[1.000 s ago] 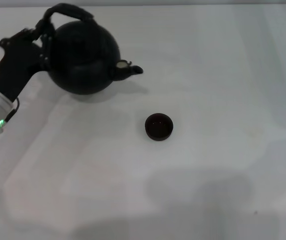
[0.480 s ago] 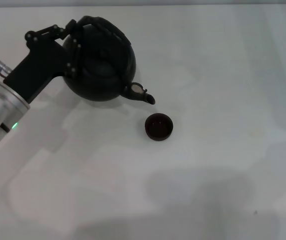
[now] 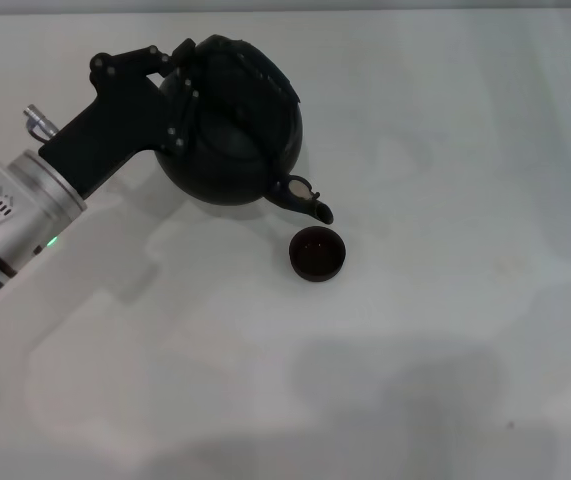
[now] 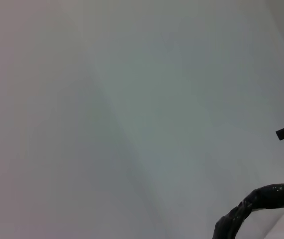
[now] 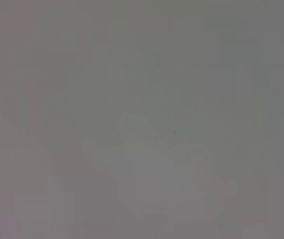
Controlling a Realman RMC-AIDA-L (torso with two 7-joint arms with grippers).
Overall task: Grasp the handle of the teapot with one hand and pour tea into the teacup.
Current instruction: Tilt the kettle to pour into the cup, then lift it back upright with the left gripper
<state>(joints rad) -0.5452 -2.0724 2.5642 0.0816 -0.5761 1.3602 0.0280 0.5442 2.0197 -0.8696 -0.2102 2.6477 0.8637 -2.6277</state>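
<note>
In the head view the large round black teapot [image 3: 233, 130] hangs in the air, tilted, with its short spout [image 3: 310, 205] pointing down just above the far rim of the small dark teacup [image 3: 317, 252]. My left gripper [image 3: 177, 78] is shut on the teapot's arched handle [image 3: 250, 65] at the pot's far-left side. The teacup stands upright on the white table [image 3: 445, 300]. In the left wrist view a piece of the dark wrapped handle [image 4: 261, 201] shows at the frame's edge. My right gripper is out of view.
The left arm's silver forearm [image 3: 10, 215] reaches in from the left edge of the head view. The right wrist view shows only plain grey surface.
My left gripper has carried the teapot right and towards me. The pot has tipped further, and its spout has gone from level and far from the cup to down over the cup's rim.
</note>
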